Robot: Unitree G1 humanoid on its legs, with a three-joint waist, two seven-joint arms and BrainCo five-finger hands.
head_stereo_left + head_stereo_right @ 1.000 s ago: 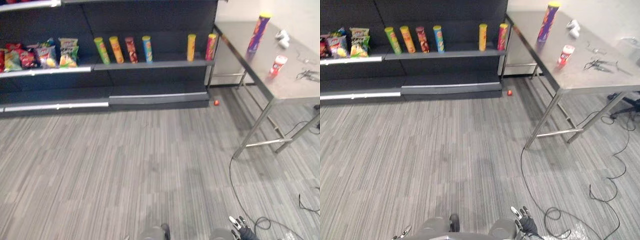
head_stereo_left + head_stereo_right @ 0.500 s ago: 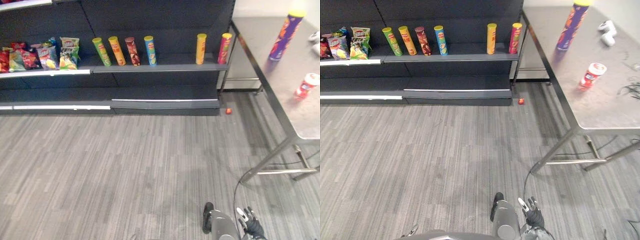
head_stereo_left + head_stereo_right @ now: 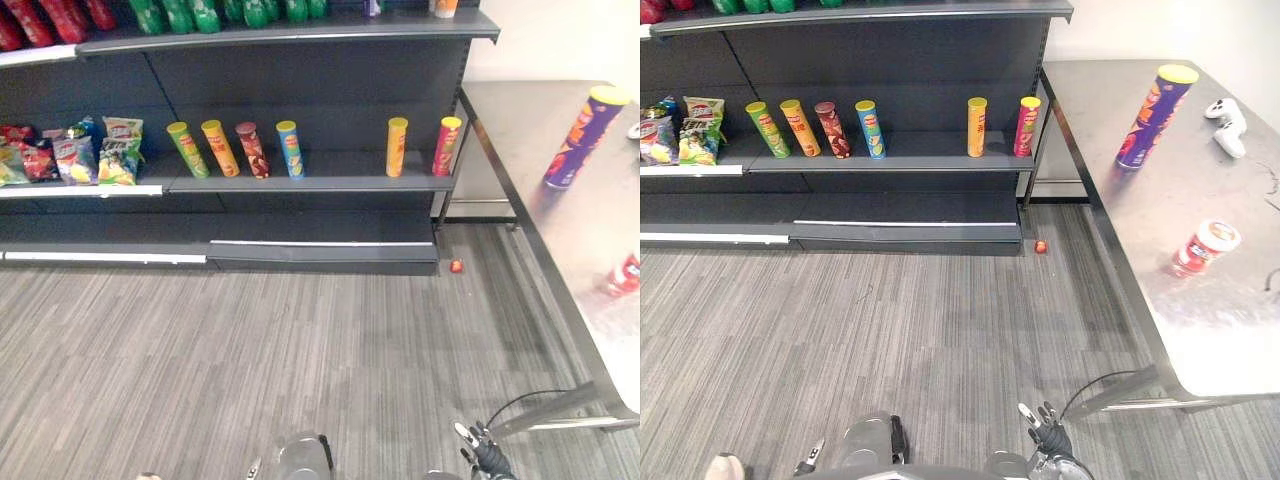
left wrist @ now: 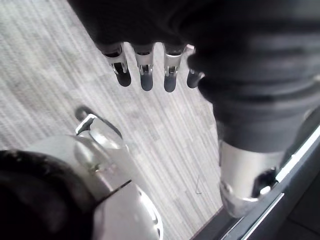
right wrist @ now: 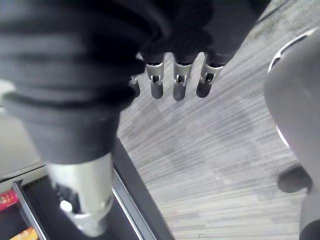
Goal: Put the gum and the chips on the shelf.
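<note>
The left hand (image 4: 146,65) is seen hanging with fingers relaxed and nothing grasped; the right hand (image 5: 180,75) is likewise slack and empty, low beside the near end of the table (image 3: 1240,350). The chips (image 3: 1152,115), a tall purple can, are stood upright on the table toward its far end; the gum (image 3: 1203,247), a small red tub, is set nearer its middle. The shelf (image 3: 890,163) is found just beside the table's far corner, with cans (image 3: 815,128) lined on it. Neither item is judged picked up yet: both placements are left to be done.
</note>
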